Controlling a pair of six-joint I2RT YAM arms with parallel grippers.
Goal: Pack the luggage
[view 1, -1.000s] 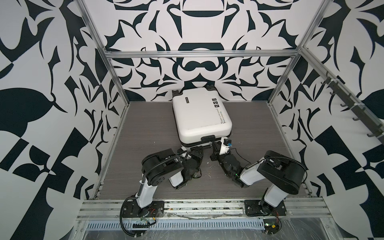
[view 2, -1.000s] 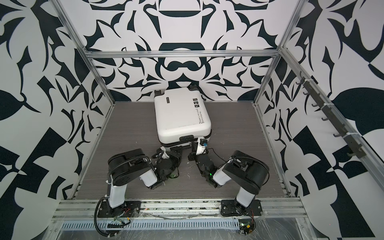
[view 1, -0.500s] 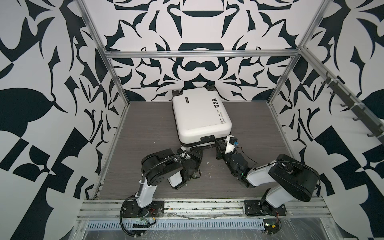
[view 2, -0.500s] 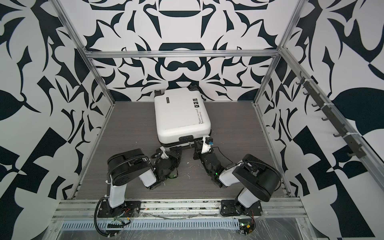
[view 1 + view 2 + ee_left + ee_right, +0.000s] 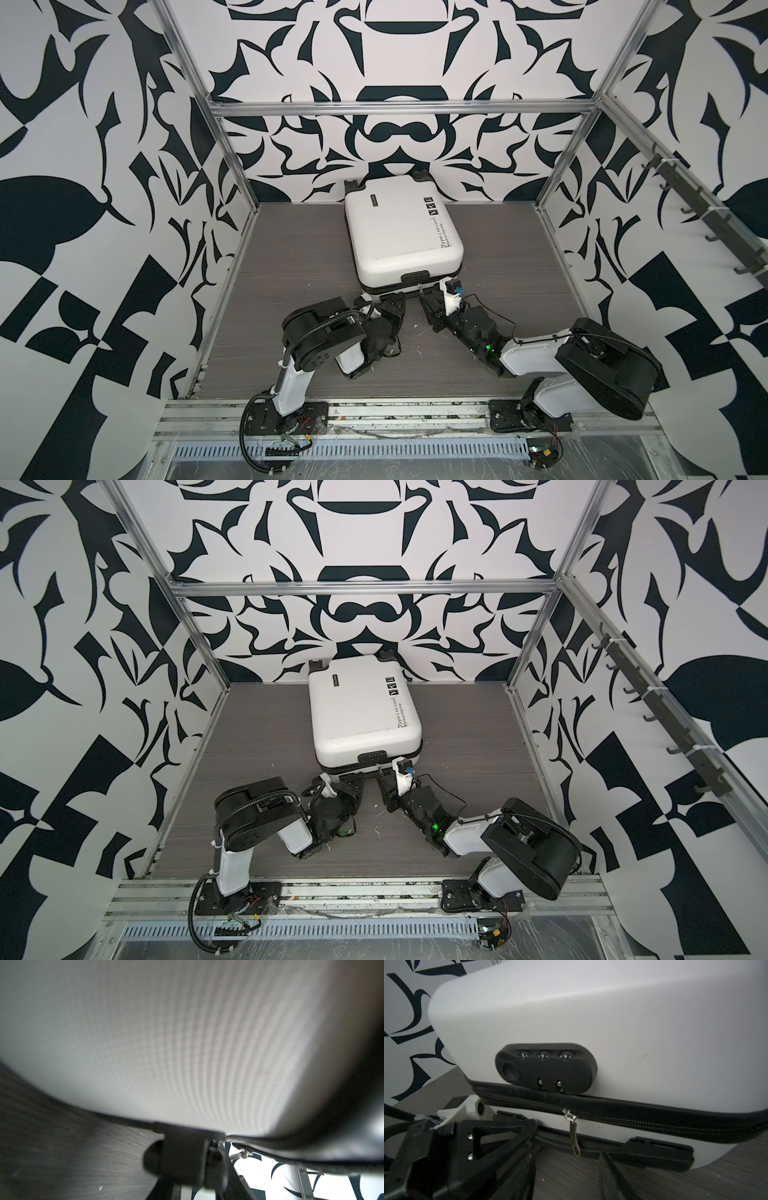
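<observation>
The luggage [image 5: 401,232], a small white hard-shell suitcase, lay shut on the grey wood-grain tabletop [image 5: 291,270] by the back wall. The right gripper [image 5: 429,296] had its jaws released near the hanging metal zipper pull [image 5: 574,1140]. The left gripper [image 5: 392,303] sat against the front edge, probably to stop sliding; its jaws were nearly closed.

The suitcase [image 5: 401,237] is lying on the counter [image 5: 291,257] toward the back; my left jaws are sitting at its near edge, my right jaws beside them, before the zipper pull [image 5: 574,1140].
</observation>
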